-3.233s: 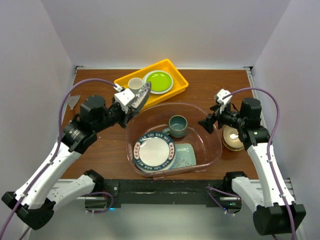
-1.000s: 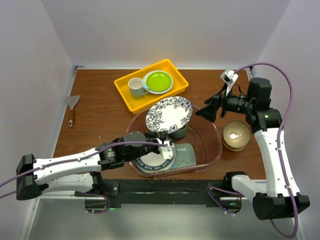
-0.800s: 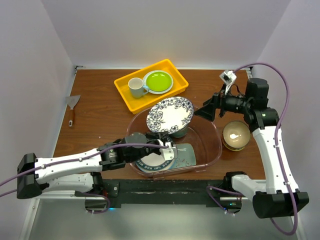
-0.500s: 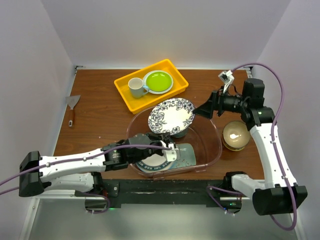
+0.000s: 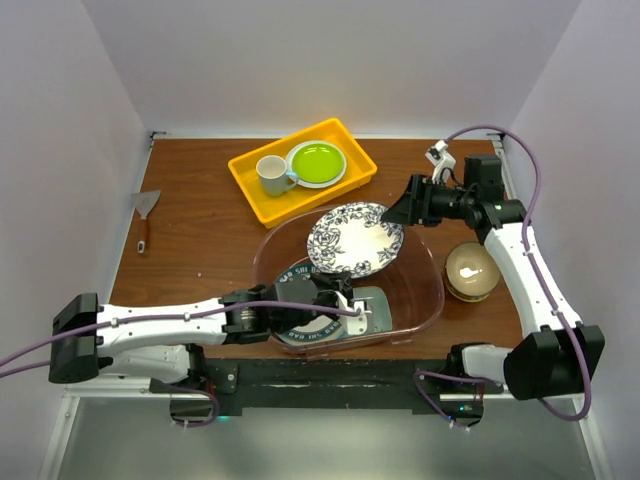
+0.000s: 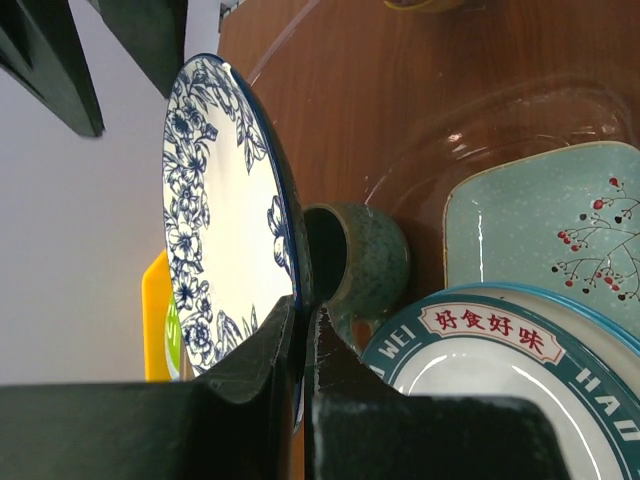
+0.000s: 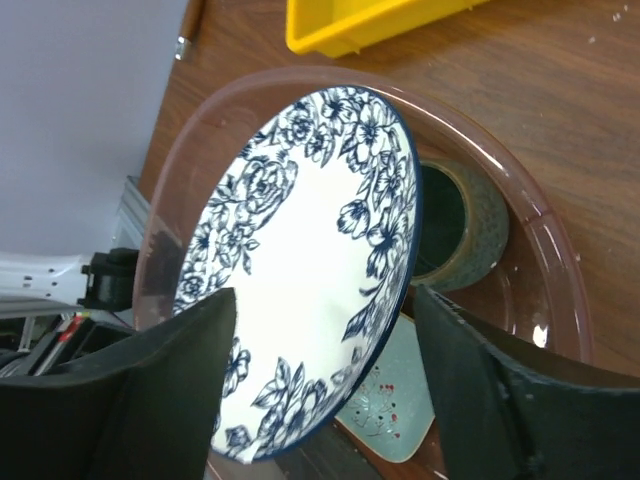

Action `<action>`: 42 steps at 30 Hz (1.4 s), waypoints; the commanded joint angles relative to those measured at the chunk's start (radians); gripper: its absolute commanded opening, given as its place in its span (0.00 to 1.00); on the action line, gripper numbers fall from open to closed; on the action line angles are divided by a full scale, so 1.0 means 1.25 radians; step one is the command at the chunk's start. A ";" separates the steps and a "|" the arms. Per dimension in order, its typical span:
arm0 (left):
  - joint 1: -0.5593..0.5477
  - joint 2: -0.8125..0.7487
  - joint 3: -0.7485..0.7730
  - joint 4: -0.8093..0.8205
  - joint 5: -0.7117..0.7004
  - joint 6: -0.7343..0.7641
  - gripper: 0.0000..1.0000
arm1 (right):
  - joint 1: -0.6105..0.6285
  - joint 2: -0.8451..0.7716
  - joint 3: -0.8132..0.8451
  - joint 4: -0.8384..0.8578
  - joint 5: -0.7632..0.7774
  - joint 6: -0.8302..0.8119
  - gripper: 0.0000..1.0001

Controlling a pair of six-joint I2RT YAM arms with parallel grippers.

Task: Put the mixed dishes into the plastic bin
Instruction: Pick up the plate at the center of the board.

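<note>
The blue-floral plate (image 5: 355, 240) hangs tilted over the plastic bin (image 5: 432, 292), above the dark teal mug (image 6: 372, 262). My left gripper (image 5: 340, 300) is shut on the plate's near rim (image 6: 285, 290). My right gripper (image 5: 400, 213) is open just beyond the plate's far right edge; in the right wrist view its fingers (image 7: 170, 400) stand wide on either side of the plate (image 7: 300, 290) without touching it. In the bin lie the white plate with red-and-green motifs (image 5: 293, 278) and the mint-green tray (image 5: 388, 310). The tan bowl (image 5: 472, 268) sits on the table right of the bin.
A yellow tray (image 5: 250, 185) at the back holds a white mug (image 5: 270, 172) and a lime-green plate (image 5: 318, 162). A scraper (image 5: 143, 215) lies by the left wall. My left arm stretches along the table's near edge.
The left gripper has carried the floral plate to the right and lowered it flatter over the bin. The right gripper has moved left, up to the plate's far edge.
</note>
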 commanded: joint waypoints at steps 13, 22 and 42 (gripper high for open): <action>-0.024 0.018 0.095 0.184 -0.077 0.099 0.00 | 0.055 0.048 0.060 -0.035 0.057 0.028 0.13; -0.025 0.030 0.102 0.196 -0.074 0.102 0.00 | 0.055 0.054 0.060 -0.016 0.012 0.044 0.00; -0.029 0.055 0.113 0.207 -0.091 0.117 0.00 | 0.063 0.059 0.029 0.014 -0.022 0.065 0.00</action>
